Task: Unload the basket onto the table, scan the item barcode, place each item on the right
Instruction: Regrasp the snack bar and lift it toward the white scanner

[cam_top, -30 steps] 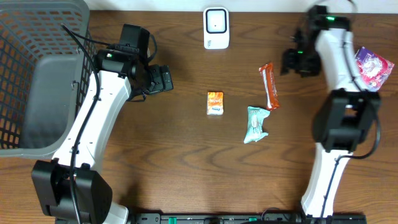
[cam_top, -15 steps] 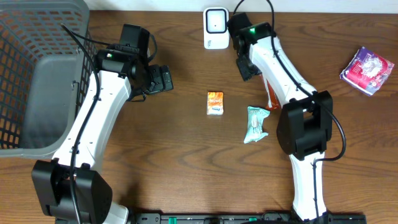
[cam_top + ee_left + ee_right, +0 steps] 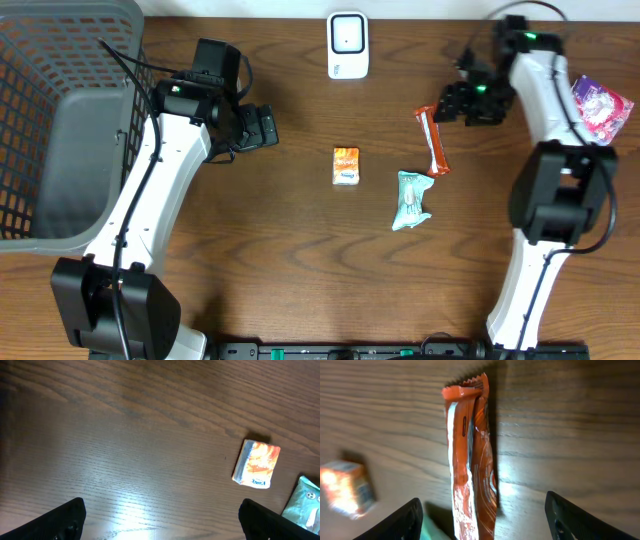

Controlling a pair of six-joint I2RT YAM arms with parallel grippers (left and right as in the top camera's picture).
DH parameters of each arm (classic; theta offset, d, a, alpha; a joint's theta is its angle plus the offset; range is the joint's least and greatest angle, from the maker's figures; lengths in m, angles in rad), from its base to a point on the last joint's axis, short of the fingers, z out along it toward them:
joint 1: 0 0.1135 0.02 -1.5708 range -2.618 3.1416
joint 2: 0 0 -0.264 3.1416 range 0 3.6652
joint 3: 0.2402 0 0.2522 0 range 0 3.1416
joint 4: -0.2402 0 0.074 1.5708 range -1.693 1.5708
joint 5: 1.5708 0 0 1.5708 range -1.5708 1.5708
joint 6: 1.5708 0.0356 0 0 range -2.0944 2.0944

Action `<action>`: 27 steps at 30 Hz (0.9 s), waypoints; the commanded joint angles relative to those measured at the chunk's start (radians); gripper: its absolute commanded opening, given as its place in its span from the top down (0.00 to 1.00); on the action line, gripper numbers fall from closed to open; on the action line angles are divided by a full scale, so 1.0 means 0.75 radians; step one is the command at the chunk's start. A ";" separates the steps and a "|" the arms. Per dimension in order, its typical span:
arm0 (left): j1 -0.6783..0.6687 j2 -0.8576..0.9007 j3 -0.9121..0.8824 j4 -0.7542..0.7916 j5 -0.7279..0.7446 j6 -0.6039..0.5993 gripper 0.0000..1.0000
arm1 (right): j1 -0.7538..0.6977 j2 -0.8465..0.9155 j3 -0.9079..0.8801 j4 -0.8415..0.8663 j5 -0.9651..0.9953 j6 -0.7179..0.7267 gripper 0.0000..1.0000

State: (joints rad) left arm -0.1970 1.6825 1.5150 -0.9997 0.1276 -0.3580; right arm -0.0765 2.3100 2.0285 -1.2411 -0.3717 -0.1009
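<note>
Two pincers are wide: left pincer (image 3: 162, 516) above the brown wooden table (image 3: 125, 435), right pincer (image 3: 484, 506) above a long orange snack bar (image 3: 470, 450).

No legible text anywhere; blue print on orange box (image 3: 256, 464) too blurred to read.

One basket (image 3: 25, 130), one scanner (image 3: 347, 45), one box (image 3: 345, 165), one bar (image 3: 434, 140), two packets (image 3: 411, 199)

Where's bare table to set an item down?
Widest: the front of the table, below the orange box and teal packet. Also between the left gripper and the scanner. Crowded: box, packet and snack bar, with the right gripper at the bar's top end.
</note>
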 commanded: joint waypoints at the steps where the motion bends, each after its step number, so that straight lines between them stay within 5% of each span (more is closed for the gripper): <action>1: 0.003 0.006 -0.009 -0.008 -0.012 0.022 0.02 | -0.057 -0.023 -0.108 0.060 -0.437 -0.122 0.27; 16: 0.003 0.006 -0.009 -0.008 -0.012 0.022 0.02 | -0.110 -0.023 -0.552 0.656 -0.625 0.090 0.46; 21: 0.003 0.006 -0.009 -0.008 -0.012 0.022 0.02 | -0.089 -0.023 -0.559 0.680 -0.620 0.094 0.65; 27: 0.003 0.006 -0.009 -0.008 -0.012 0.022 0.02 | -0.041 -0.023 -0.562 0.667 -0.445 0.115 0.63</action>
State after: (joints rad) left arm -0.1970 1.6825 1.5150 -0.9997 0.1276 -0.3580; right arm -0.1349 2.3051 1.6196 -0.7357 -0.8135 -0.0345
